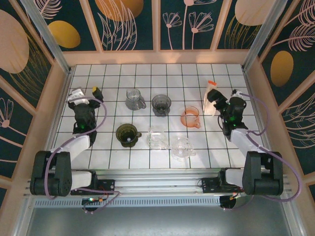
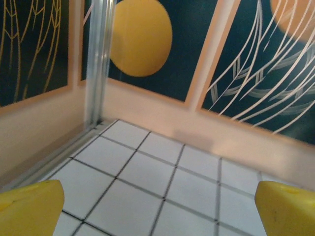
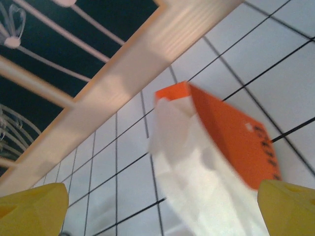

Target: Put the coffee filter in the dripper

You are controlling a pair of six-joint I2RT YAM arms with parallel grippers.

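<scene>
1. Across the enclosure floor, white tiled tabletop [image 1: 197,162] with dark grout lines, hemmed on three sides by dark-teal wall panels [image 1: 128,24] printed with orange discs and pale leaves.
2. At the near edge on the left, left arm [image 1: 74,145], stretched toward the far-left tiles. Left jaws spread wide, clamped on nothing, with yellow fingertips [image 2: 29,209] in the bottom corners of the left wrist view, over bare tiles near a metal corner post [image 2: 98,59].
3. At the near edge on the right, right arm [image 1: 243,140], reaching toward the far-right tiles. Right jaws likewise spread wide and gripping nothing.
4. Far right on the tabletop, coffee filter packet [image 1: 210,98]: a white bag with an orange top, standing just beside the right jaws. From the right wrist, blurred and lying between the two yellow tips; contact with either one impossible to judge.
5. Mid-tabletop, far row, left to right: clear grey dripper [image 1: 134,99], smoky dark dripper [image 1: 161,103], orange dripper [image 1: 190,117], the last nearest the packet yet apart from it.
6. Nearer the arms, second row: dark green dripper [image 1: 127,134], then two clear drippers [image 1: 157,139] close together, well apart from the packet.
</scene>
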